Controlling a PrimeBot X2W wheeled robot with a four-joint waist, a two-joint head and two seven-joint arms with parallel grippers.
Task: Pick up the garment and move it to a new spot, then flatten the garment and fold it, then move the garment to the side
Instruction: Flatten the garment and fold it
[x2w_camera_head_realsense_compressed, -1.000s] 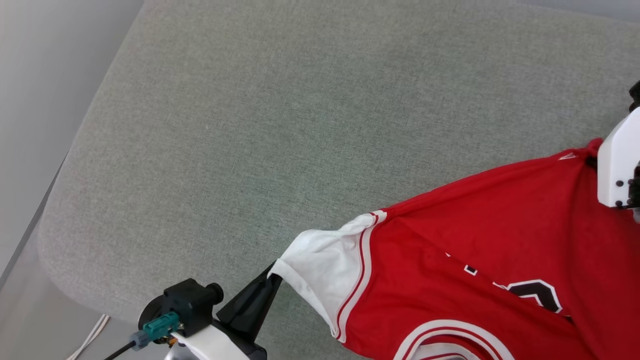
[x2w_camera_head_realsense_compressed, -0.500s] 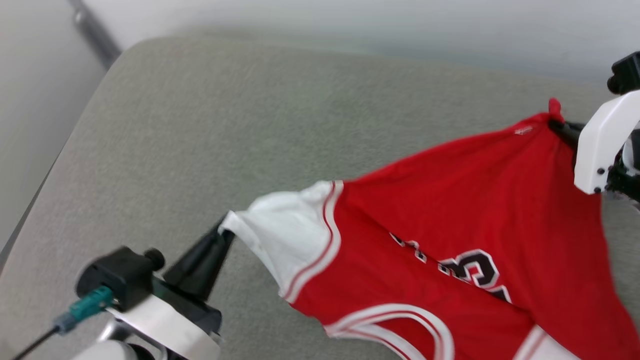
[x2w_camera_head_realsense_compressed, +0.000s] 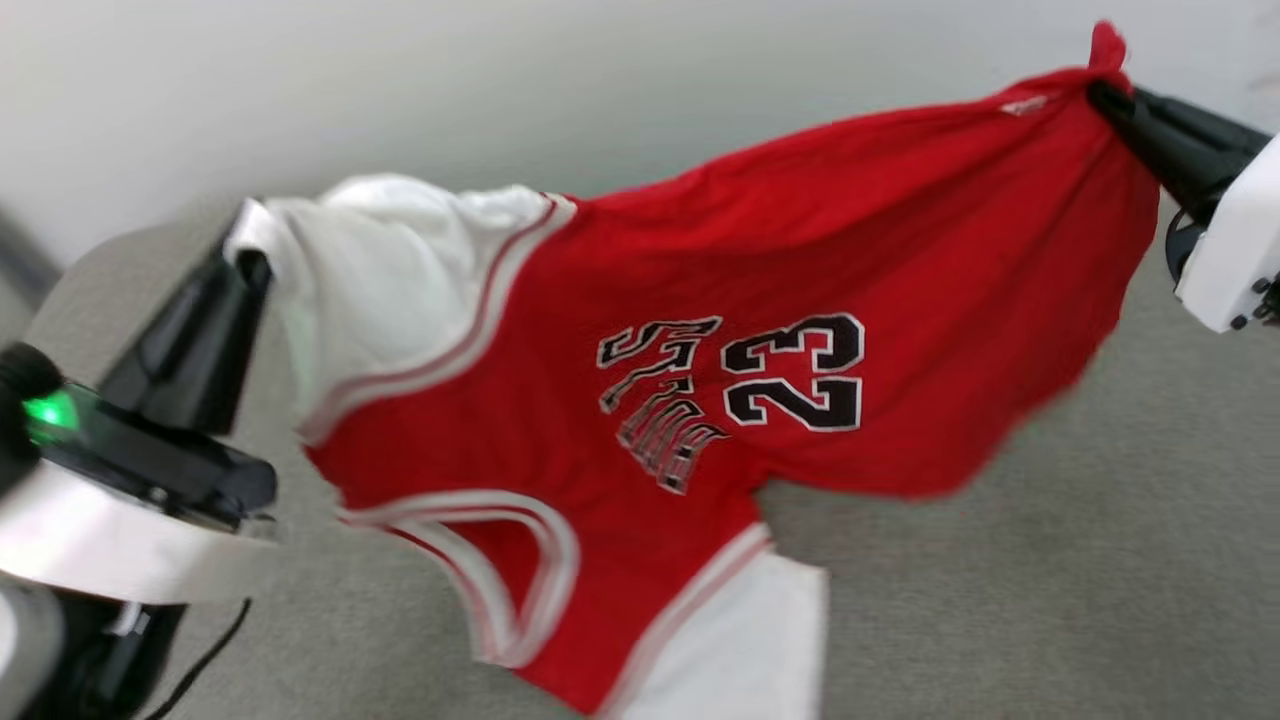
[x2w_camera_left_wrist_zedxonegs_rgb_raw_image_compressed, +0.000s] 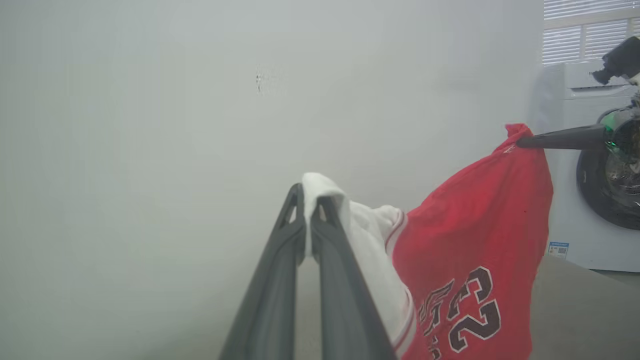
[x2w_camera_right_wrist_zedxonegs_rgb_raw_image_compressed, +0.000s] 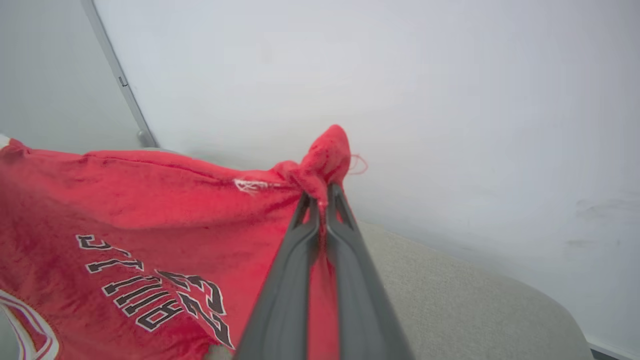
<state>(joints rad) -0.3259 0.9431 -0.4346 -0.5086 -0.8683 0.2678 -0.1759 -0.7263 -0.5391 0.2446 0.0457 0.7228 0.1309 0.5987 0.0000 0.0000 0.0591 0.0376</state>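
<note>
Two grippers were clamped on the red "BULLS 23" jersey (x2w_camera_head_realsense_compressed: 880, 230), which was raised above the grey upholstered surface (x2w_camera_head_realsense_compressed: 1100, 580) and spread between them, presumably so that it could be carried to a new spot and laid flat. The left gripper (x2w_camera_head_realsense_compressed: 250, 262) was closed on a white sleeve edge. The right gripper (x2w_camera_head_realsense_compressed: 1098, 92) was closed on a bunched red corner, and the cloth sagged below both.

The garment (x2w_camera_head_realsense_compressed: 900, 220) is showing red, white sleeves, red-and-white striped trim, black white-outlined lettering; the surface (x2w_camera_head_realsense_compressed: 1050, 600) is looking grey-green.
</note>
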